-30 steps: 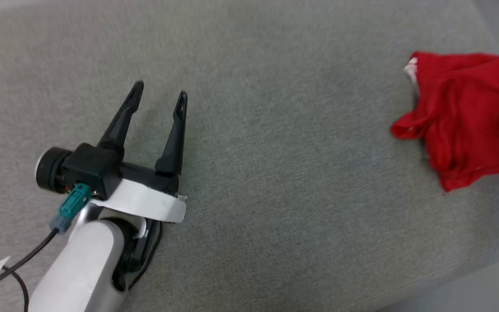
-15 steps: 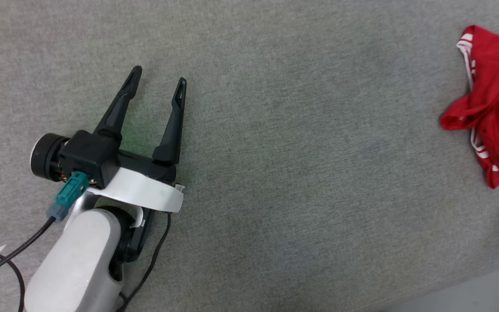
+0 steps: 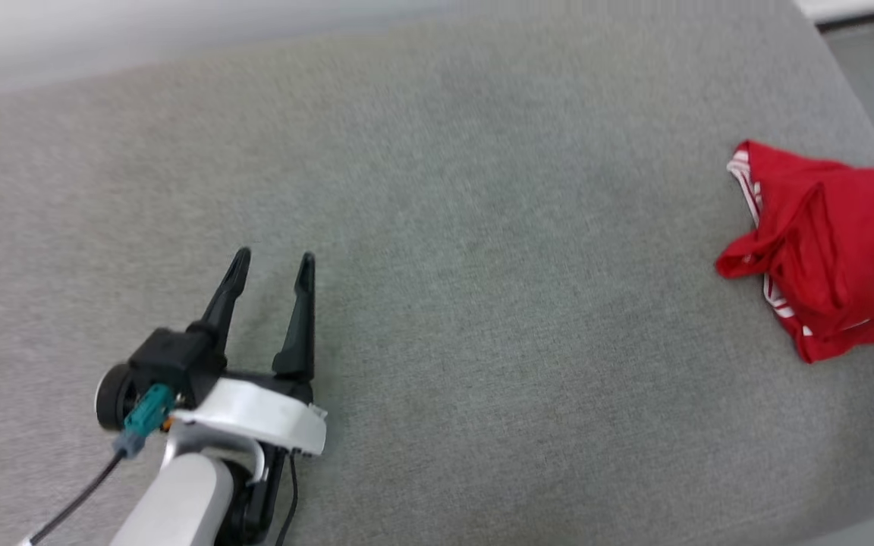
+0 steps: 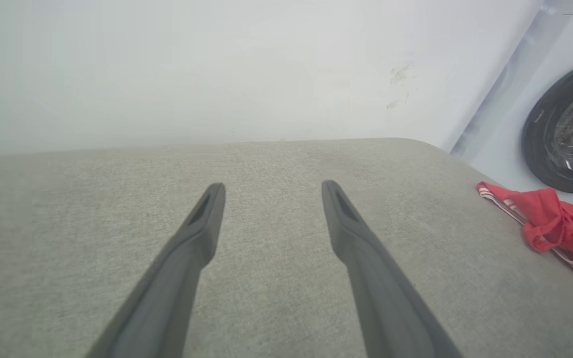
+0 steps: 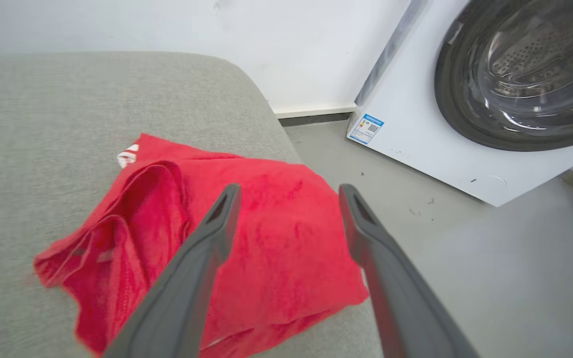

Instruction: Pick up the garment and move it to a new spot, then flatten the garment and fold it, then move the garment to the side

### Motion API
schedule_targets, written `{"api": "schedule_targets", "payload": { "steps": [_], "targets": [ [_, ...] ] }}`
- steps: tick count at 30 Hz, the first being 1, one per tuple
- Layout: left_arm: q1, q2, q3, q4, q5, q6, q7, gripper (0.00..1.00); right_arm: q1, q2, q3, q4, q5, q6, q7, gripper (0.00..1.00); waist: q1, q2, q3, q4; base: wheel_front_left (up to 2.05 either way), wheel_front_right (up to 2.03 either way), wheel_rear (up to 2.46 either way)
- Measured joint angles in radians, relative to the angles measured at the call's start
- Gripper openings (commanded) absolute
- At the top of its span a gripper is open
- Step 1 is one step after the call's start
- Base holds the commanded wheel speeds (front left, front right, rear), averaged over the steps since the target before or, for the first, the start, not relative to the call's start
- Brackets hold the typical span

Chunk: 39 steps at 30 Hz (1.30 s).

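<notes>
Garment: the red jersey T-shirt lies as a folded bundle at the right end of the grey cushion, close to its edge

Right gripper: fingers spread wide just above the shirt, pinching nothing

Left gripper: spread and empty, well apart from the shirt, same as a second ago

Change: a second ago the shirt looked loose and blurred; now it rests still, with the striped trim showing

Meaning: the shirt seems released at the side, so the task looks nearly complete
</notes>
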Motion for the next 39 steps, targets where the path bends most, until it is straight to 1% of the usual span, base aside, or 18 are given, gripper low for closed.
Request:
{"api": "schedule_targets", "payload": {
  "steps": [5,9,11,14,17,20,26,31,39],
  "targets": [
    [0.067,-0.016,0.017,0.017,-0.018,0.019,-0.016,1.00,0.147,0.082,0.064,-0.154,0.048,0.000,0.010,1.00,0.0000,0.0000,-0.091,0.039,0.00,0.00,0.00],
    [0.101,-0.023,0.025,0.024,-0.025,0.027,-0.021,1.00,0.234,0.129,0.131,-0.248,0.087,0.000,0.002,1.00,-0.0001,0.0000,-0.135,0.096,0.00,0.00,0.00],
    [0.111,-0.022,0.031,0.031,-0.028,0.027,-0.024,1.00,0.261,0.149,0.164,-0.280,0.112,0.000,-0.004,1.00,-0.0001,0.0000,-0.152,0.126,0.00,0.00,0.00],
    [0.120,-0.022,0.033,0.046,-0.023,0.028,-0.026,1.00,0.291,0.171,0.187,-0.321,0.150,0.000,-0.031,1.00,-0.0001,0.0000,-0.177,0.171,0.00,0.00,0.00],
    [0.143,-0.019,0.042,0.058,-0.021,0.033,-0.030,1.00,0.329,0.183,0.207,-0.362,0.162,0.000,-0.056,1.00,-0.0001,0.0000,-0.206,0.207,0.00,0.00,0.00],
    [0.169,-0.012,0.051,0.064,-0.017,0.037,-0.033,1.00,0.380,0.201,0.232,-0.412,0.165,0.000,-0.074,1.00,-0.0001,0.0000,-0.240,0.230,0.00,0.00,0.00],
    [0.217,0.000,0.059,0.079,-0.011,0.036,-0.034,1.00,0.503,0.222,0.256,-0.513,0.133,0.000,-0.071,1.00,-0.0001,0.0000,-0.301,0.245,0.00,0.00,0.00],
    [0.242,0.002,0.065,0.087,-0.005,0.036,-0.035,1.00,0.579,0.237,0.267,-0.577,0.130,0.000,-0.061,1.00,-0.0001,0.0000,-0.327,0.228,0.00,0.00,0.00],
    [0.253,-0.002,0.067,0.099,-0.004,0.035,-0.035,1.00,0.594,0.244,0.281,-0.577,0.120,0.000,-0.047,1.00,-0.0001,0.0000,-0.334,0.210,0.00,0.00,0.00]
  ]
}}
